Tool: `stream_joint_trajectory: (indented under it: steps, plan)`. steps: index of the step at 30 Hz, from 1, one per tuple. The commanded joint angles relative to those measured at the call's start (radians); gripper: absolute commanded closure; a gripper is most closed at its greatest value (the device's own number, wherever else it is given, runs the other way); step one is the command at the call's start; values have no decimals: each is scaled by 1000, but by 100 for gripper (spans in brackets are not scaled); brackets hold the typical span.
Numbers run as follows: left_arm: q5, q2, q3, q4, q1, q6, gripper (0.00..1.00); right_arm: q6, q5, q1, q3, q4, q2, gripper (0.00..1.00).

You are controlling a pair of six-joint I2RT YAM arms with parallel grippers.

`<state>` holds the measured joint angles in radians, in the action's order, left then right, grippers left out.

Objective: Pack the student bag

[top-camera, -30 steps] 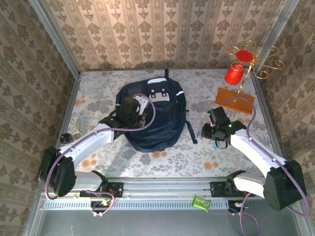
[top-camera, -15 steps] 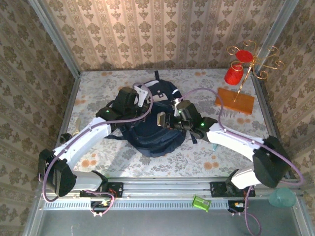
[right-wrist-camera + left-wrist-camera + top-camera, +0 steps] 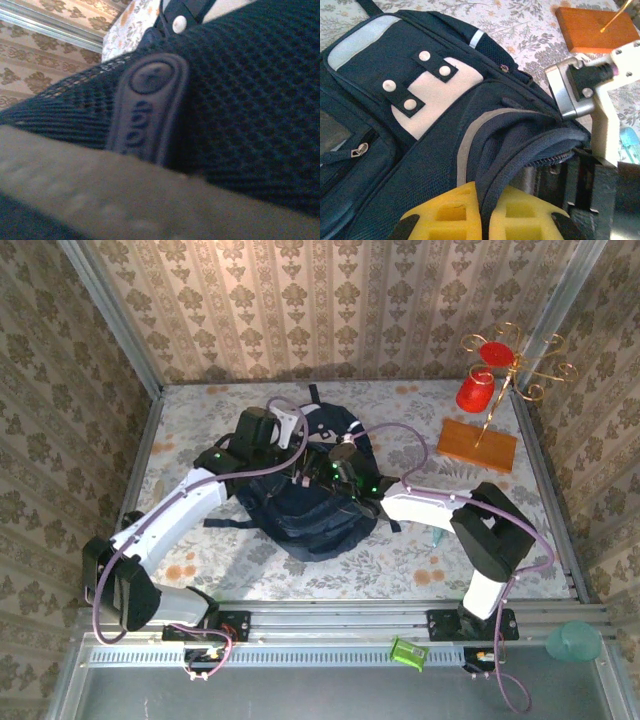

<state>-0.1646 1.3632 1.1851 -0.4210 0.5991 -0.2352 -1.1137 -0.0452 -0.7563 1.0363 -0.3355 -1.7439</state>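
Student bag: large navy backpack (image 3: 310,508), lying front face up near the middle of the table (image 3: 190,465), with both arms reaching over it.
Left end effector: (image 3: 480,220) yellow pads (image 3: 445,217) pressed together on a fold of the bag's opening rim, next to the pale piping. The fabric is pinched between them.
Right end effector: (image 3: 322,472) over the bag's middle, just beside the left one at the mouth. Its own camera sits hard against black mesh (image 3: 240,100) and a rubber logo tab (image 3: 145,105). Cannot tell whether its fingers are apart or together, or whether they hold anything.
Mouth: the rim stands up in a ridge at the left grip, with a dark gap under it. The inside is not readable.
Front face: white patch (image 3: 440,90) crossed by studded tabs, and a zip pull (image 3: 359,150) on the pocket beside it.
Far right of table: wooden block (image 3: 477,444) carrying a gold wire stand with a red cup (image 3: 476,390), well apart from the bag.
Handling (judgement): soft and floppy, so the mouth will not stay open unless it is held. Bulky, and probably light if empty. The weave and mesh should give good friction. Not fragile, though the studs and zips could snag.
Where to hold (judgement): the piped seam at the rim, or the carry loop (image 3: 313,392) at the far end. Thick seams give the pads something to bite on, while flat panels would only bunch.
Risk (judgement): a thin fold may slide out of the pads under a sideways pull.
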Motion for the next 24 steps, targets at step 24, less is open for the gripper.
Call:
stream_joint_trajectory:
  steps: [24]
  plan:
    - [-30, -27, -43, 172, -56, -43, 100, 424, -181, 399, -334, 658, 390, 15]
